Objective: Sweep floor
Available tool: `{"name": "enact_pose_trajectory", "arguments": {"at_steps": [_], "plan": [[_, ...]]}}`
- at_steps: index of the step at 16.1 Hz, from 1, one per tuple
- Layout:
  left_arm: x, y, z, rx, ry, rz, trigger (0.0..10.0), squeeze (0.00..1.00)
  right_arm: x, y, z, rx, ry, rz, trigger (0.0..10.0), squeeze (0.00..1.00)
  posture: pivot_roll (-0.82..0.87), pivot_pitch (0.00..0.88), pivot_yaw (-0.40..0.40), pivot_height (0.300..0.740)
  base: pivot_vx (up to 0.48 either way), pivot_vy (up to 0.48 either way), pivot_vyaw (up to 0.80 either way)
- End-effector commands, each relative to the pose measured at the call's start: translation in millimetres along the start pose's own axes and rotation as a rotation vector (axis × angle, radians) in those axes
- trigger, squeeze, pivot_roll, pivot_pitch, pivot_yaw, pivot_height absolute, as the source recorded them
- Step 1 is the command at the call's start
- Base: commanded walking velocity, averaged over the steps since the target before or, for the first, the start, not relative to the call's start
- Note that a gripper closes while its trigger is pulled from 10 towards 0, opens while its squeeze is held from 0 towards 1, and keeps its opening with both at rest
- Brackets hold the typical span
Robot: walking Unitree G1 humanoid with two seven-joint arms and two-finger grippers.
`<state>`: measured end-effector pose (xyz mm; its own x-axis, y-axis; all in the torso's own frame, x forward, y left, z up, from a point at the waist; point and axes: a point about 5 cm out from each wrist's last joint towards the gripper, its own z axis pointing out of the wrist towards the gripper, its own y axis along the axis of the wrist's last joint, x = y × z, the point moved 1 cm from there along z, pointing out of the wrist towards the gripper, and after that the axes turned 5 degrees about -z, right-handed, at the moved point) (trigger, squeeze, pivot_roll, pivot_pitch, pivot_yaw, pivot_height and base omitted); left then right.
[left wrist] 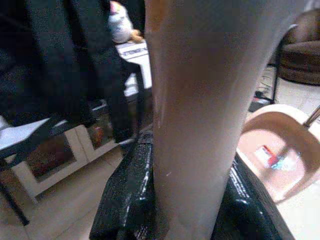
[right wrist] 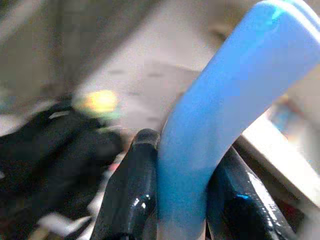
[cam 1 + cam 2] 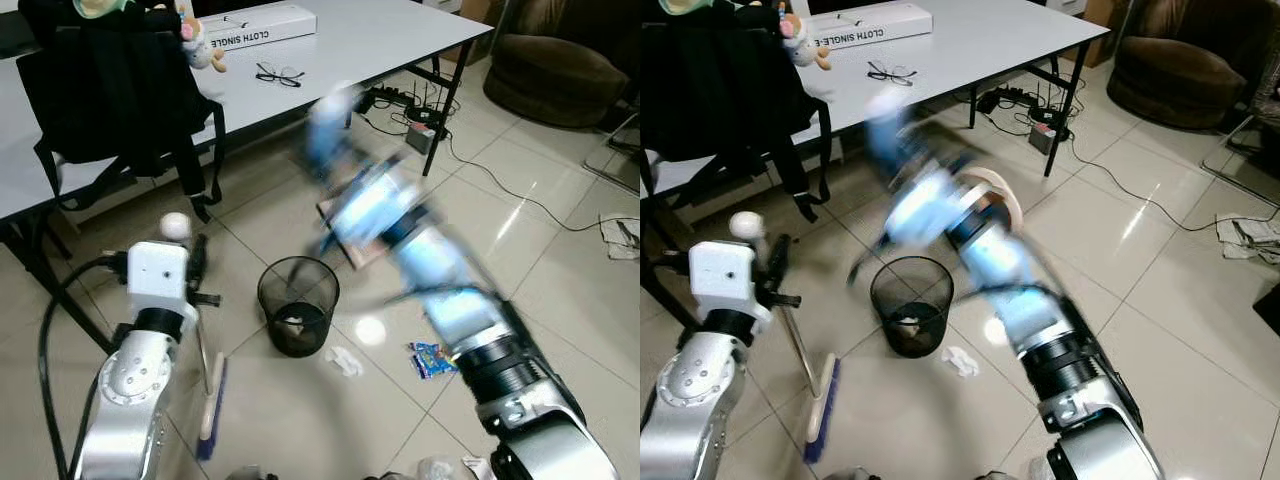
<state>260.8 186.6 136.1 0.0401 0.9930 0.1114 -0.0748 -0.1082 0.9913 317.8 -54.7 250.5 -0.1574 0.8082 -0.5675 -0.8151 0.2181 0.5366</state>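
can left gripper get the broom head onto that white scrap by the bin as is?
Probably yes. The left gripper is shut on the broom handle; the broom head rests on bare tile left of the white scrap, with nothing between. The bin sits just behind it.

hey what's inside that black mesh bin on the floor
The bin holds pale crumpled litter at the bottom, seen through the open top. Its exact nature is too small to tell. A white scrap lies on the floor beside it.
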Motion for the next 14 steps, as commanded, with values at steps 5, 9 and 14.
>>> {"name": "enact_pose_trajectory", "arguments": {"at_steps": [5, 9, 14], "plan": [[-5.8, 0, 3.5, 0.002, -0.074, 0.015, 10.0, 0.00, -104.0, 6, -23.8, 0.147, -0.434, -0.085, 10.0, 0.00, -0.01, 0.053, 0.014, 0.740, 0.000, 0.000, 0.00], [-12.2, 3, 11.7, -0.012, -0.103, -0.019, 10.0, 0.00, -134.6, -20, -71.4, 0.468, -0.530, -0.232, 10.0, 0.00, -0.03, 0.037, 0.017, 0.740, 0.000, 0.000, 0.00], [-30.8, -5, 4.6, 0.029, -0.241, -0.042, 10.0, 0.00, -106.4, -48, -113.8, 0.722, -0.542, -0.149, 10.0, 0.00, -0.03, 0.032, 0.016, 0.740, 0.000, 0.000, -0.64]]}}
